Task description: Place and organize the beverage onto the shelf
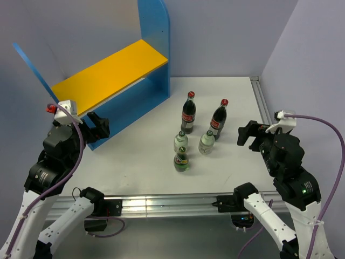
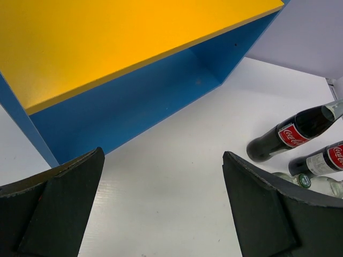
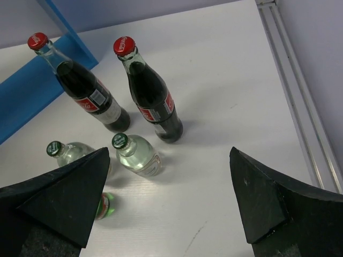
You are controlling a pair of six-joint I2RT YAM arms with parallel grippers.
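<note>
Five bottles stand grouped on the white table. Two tall dark cola bottles with red caps (image 1: 188, 110) (image 1: 218, 120) stand behind two small clear bottles (image 1: 181, 142) (image 1: 207, 142), and a small dark green bottle (image 1: 181, 160) stands in front. The shelf (image 1: 108, 73) has a bare yellow-orange top board and blue side panels, at the back left. My left gripper (image 1: 99, 127) is open and empty near the shelf's front (image 2: 134, 101). My right gripper (image 1: 248, 134) is open and empty to the right of the bottles. The right wrist view shows both colas (image 3: 88, 96) (image 3: 153, 99) and a clear bottle (image 3: 136, 155).
A metal rail (image 1: 261, 102) runs along the table's right edge, and another rail (image 1: 161, 205) runs along the near edge. Grey walls close in at the back and right. A blue side panel (image 1: 32, 67) stands at the shelf's left end.
</note>
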